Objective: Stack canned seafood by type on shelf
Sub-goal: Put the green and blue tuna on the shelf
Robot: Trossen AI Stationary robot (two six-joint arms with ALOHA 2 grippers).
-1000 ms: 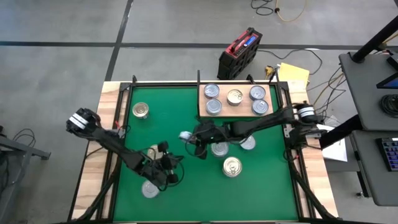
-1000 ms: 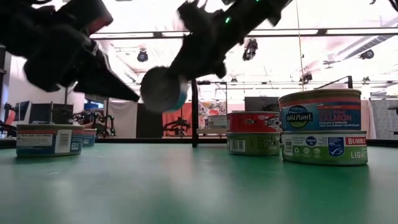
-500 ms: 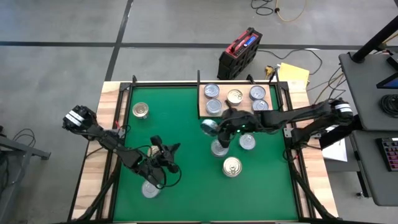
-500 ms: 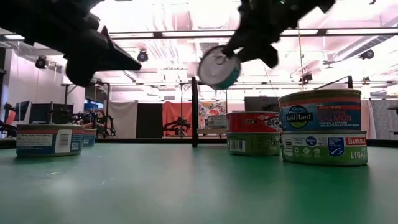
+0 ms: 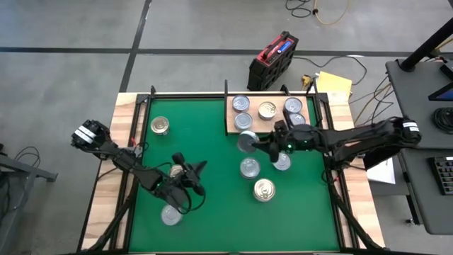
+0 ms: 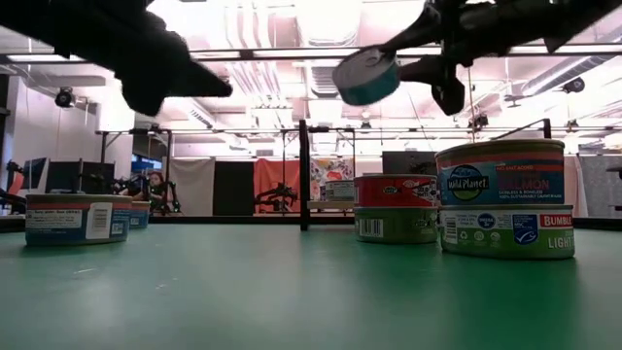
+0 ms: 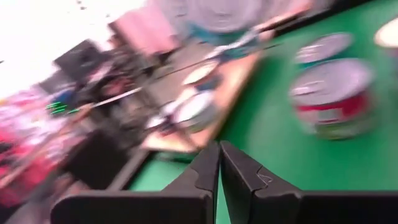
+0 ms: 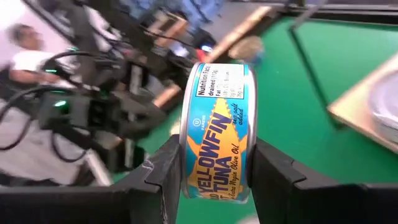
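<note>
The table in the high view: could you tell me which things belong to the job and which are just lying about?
Job: yellowfin tuna can in the right gripper; loose cans; shelf.
Lying about: red-and-black case; yellow pad.

Grey floor [image 5: 177, 35], apparently concrete; bright ceiling lights [image 6: 292, 39].

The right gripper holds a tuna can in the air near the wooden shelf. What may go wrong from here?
1. The right gripper pinches the yellowfin tuna can across its two flat faces and holds it tilted, well above the mat; it may slip and fall.
2. The shelf already carries five cans, among them a silver-lidded can by its near edge; the arriving can may knock into it.
</note>
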